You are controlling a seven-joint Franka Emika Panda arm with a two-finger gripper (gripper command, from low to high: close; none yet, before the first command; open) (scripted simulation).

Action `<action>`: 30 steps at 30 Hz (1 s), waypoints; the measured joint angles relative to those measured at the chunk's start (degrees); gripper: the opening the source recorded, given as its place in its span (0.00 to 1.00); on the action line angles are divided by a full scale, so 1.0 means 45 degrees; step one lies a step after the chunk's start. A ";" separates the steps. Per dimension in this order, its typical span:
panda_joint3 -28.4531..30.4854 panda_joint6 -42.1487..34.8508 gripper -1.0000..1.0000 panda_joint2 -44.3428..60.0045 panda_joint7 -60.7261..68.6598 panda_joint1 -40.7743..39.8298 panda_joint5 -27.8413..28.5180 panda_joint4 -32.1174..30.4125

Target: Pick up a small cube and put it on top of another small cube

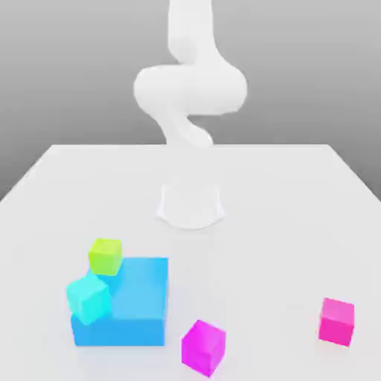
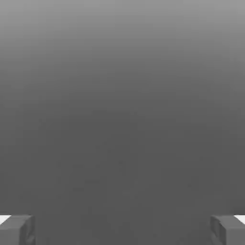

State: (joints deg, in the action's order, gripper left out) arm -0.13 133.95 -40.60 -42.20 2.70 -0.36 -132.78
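The tool (image 2: 122, 230) is wide open and empty. In the exterior view, the plain hot-pink cube (image 1: 336, 322) sits on the white bench (image 1: 245, 260) toward four o'clock, slightly turned. The lime-green cube (image 1: 106, 257) is toward eight o'clock, at the blue block's (image 1: 141, 298) ten o'clock corner.

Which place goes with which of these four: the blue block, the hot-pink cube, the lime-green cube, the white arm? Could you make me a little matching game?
Things:
1. blue block
2. hot-pink cube
3. lime-green cube
4. white arm

Places:
A. farthest toward the exterior view's right of all the cubes
B. standing behind all the cubes, as the exterior view sees it
C. at the far corner of the big block, on the exterior view's left
D. partly hidden behind the cyan cube

Right pairs: 1-D, 2-A, 3-C, 4-B
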 joint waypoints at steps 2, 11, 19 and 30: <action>-0.0057 0.0406 0.50 0.0984 0.0696 0.0476 -0.0086 -0.0187; -0.0538 0.2136 0.50 0.5154 0.3583 0.2333 -0.0357 -0.0982; -0.1320 0.3671 0.50 0.8850 0.5758 0.3856 -0.0069 -0.1687; -0.1200 0.6518 0.50 1.3956 0.6480 0.5182 0.1692 -0.1881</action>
State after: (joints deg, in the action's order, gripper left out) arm -5.53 163.28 22.20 -13.04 26.02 7.25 -141.25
